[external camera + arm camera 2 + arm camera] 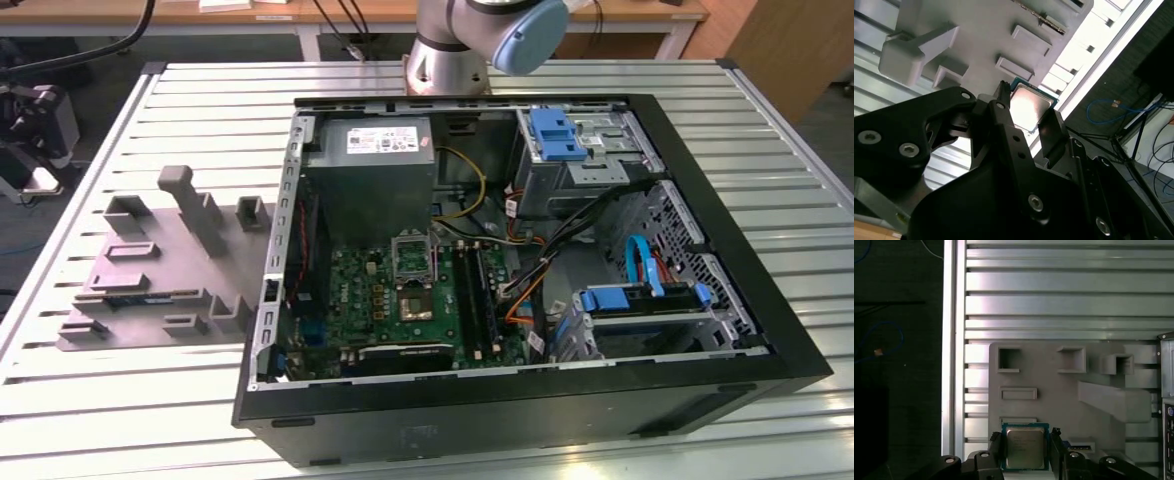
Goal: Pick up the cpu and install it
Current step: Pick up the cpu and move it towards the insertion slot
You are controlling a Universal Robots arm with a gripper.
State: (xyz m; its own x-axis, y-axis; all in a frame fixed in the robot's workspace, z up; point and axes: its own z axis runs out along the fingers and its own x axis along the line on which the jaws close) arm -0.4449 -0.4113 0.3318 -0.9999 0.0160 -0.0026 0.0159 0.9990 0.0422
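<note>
Twice over, in both wrist views, found the cpu (1025, 447) clasped in the gripper (1026, 436), pinched by two opposite edges, metal top facing the cameras. Sat dead centre between the fingertips, offset neither way; being square, offered no long axis. Judged lifted clear of the grey tray (1054, 405) on the table (1054, 305), over one edge of the tray, not touching it. Saw the tray's recesses in the first wrist view bare. In the exterior view, noted the open computer case (534, 400) just beside the tray, holding the green motherboard (380, 290) with its socket (415, 300); could not tell whether filled.
</note>
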